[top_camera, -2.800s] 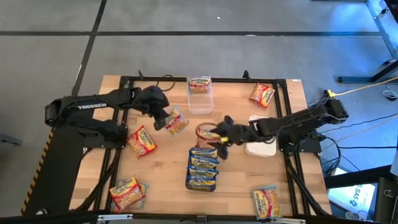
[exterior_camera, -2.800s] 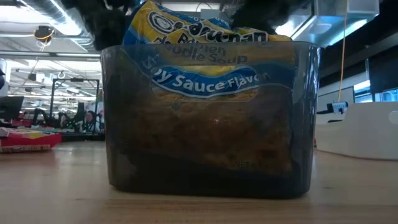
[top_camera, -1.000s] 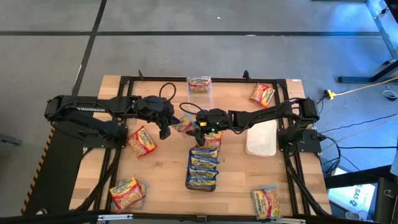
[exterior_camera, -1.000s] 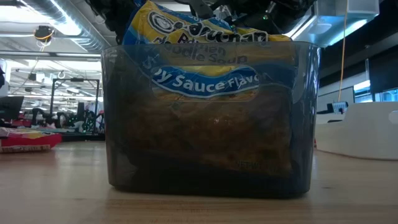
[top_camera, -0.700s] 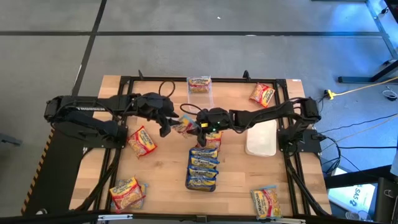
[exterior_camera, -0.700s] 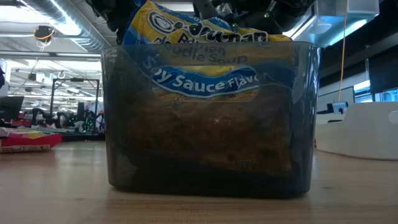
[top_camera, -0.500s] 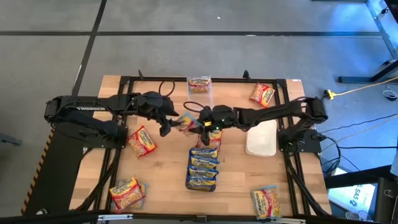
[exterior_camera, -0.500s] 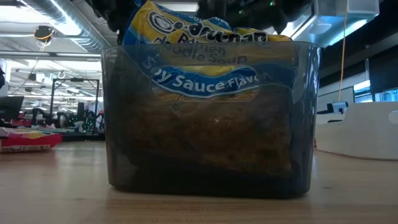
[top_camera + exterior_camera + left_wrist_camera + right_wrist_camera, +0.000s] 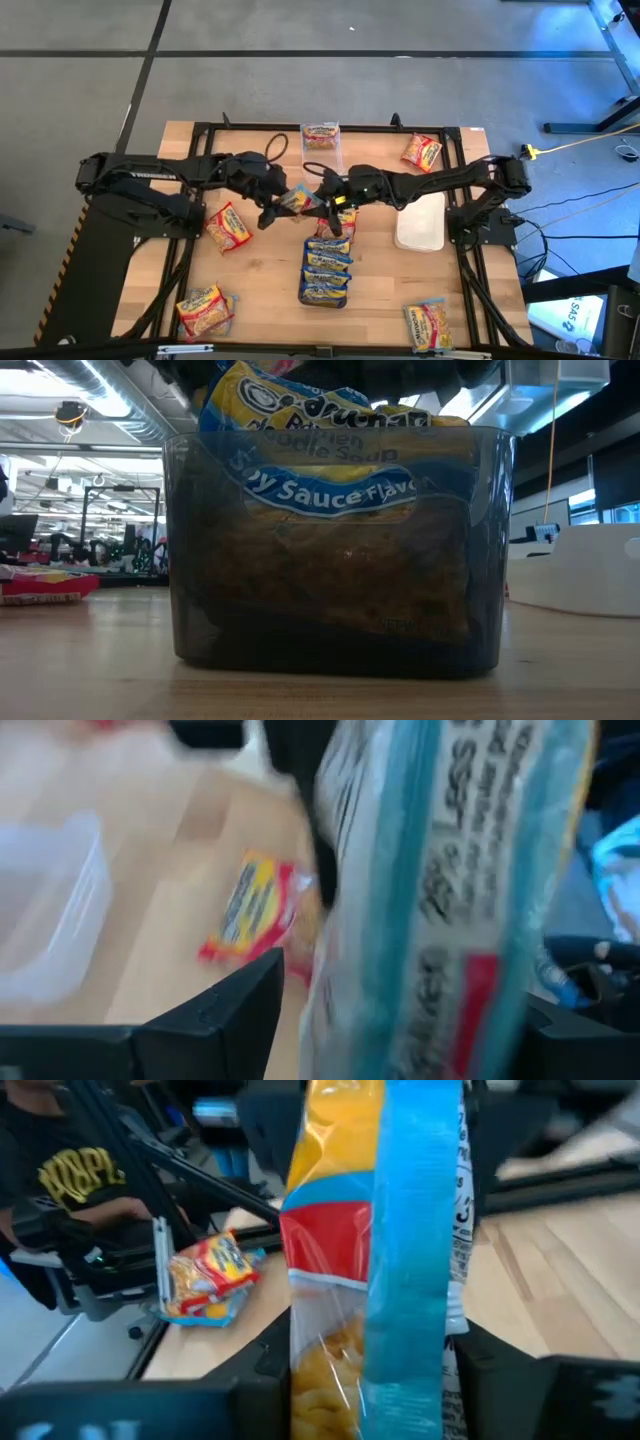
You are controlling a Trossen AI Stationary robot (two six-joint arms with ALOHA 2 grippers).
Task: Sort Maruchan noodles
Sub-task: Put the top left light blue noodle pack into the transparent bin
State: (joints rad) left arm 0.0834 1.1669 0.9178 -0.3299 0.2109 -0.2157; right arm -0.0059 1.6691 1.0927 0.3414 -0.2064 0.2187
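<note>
So there's one blue-banded noodle packet held up over the middle of the table, with both arms on it at once. The left gripper has its jaws part open around the packet's left end, and the right gripper is clamped on the other end. Both wrist views are basically filled by that same packet, edge-on between the dark fingers.

Just below it a row of blue-label packets stands packed in a dark tray; up close in the low view the front one reads "Soy Sauce Flavor". The other packets lie loose: a red one near the left arm, one at the far right corner, one in the clear tub, and more at both near corners. A white tray sits under the right arm.
</note>
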